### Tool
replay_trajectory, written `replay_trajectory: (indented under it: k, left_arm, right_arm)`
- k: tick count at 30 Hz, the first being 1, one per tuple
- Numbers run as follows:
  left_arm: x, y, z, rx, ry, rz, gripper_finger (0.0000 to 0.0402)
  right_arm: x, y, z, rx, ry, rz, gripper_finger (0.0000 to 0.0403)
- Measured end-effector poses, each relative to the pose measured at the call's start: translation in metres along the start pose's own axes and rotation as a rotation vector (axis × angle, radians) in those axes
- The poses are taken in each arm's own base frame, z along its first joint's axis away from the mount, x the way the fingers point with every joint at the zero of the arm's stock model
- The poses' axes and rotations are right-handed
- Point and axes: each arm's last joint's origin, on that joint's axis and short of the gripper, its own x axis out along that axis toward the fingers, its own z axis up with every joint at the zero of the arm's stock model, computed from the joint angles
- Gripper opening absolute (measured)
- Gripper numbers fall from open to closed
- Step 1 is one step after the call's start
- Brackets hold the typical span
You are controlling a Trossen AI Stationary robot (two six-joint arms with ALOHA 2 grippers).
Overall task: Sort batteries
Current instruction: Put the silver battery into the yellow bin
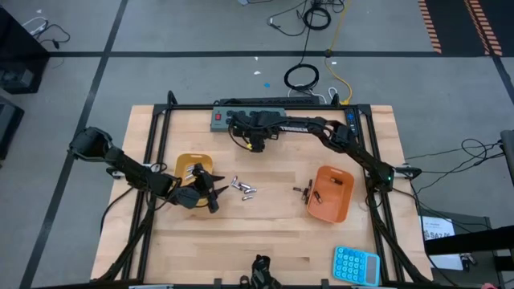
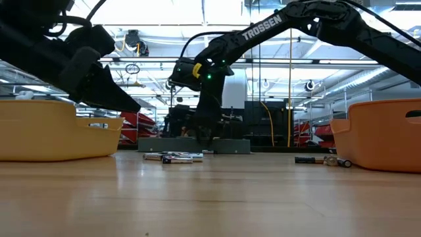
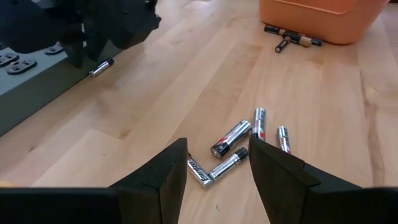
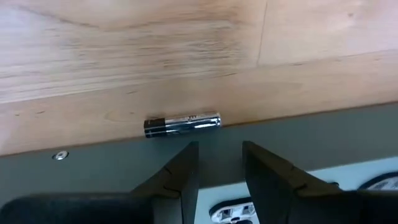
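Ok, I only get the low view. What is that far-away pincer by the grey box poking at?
Observer: The right pincer is open and aimed at one silver battery with a black end. It lies along the edge of the power strip.
Operator: And the pile in the middle, how many are there?
Observer: Five silver batteries, lying loose at different angles on the wooden table.
Operator: Is the other pincer holding one?
Observer: No, the left pincer is open and empty, pointed at that pile.
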Motion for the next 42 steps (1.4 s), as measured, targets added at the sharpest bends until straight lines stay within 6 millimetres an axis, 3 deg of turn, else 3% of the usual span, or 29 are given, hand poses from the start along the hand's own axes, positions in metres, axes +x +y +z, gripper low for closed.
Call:
replay_trajectory:
  k: [6, 13, 20, 24, 27, 30, 34, 37, 42]
  left_arm:
    - [-0.001, -0.002, -0.001, 0.005, 0.001, -0.010, 0.0183]
    - [-0.001, -0.002, -0.001, 0.005, 0.001, -0.011, 0.0183]
    - [-0.001, -0.002, -0.001, 0.006, 0.002, -0.012, 0.0183]
    - [-0.001, -0.002, -0.001, 0.006, 0.002, -0.012, 0.0183]
    - [-0.001, -0.002, -0.001, 0.008, 0.003, -0.012, 0.0183]
    - [-0.001, -0.002, -0.001, 0.008, 0.003, -0.012, 0.0183]
    - [-0.001, -0.002, -0.001, 0.007, 0.004, -0.016, 0.0183]
    - [-0.001, -0.002, -0.001, 0.007, 0.008, -0.028, 0.0183]
    - [-0.001, -0.003, -0.001, 0.007, 0.022, -0.060, 0.0183]
  right_arm:
    - [0.002, 0.002, -0.006, -0.025, -0.016, 0.003, 0.0114]
    - [0.007, 0.007, -0.002, -0.121, -0.071, 0.019, 0.0114]
    - [0.005, 0.006, 0.004, -0.092, -0.049, 0.024, 0.0114]
    - [-0.007, 0.001, 0.017, 0.071, 0.062, 0.039, 0.0114]
    - [-0.031, 0.009, 0.028, 0.184, -0.054, 0.106, 0.0114]
    - [-0.047, 0.016, 0.036, 0.459, -0.125, 0.203, 0.0114]
    - [-0.063, 0.022, 0.033, 1.198, -0.126, 0.331, 0.0114]
    - [-0.070, 0.036, 0.022, 1.715, 0.055, 0.472, 0.0114]
    - [-0.056, 0.069, 0.005, 1.997, 0.460, 0.572, 0.0114]
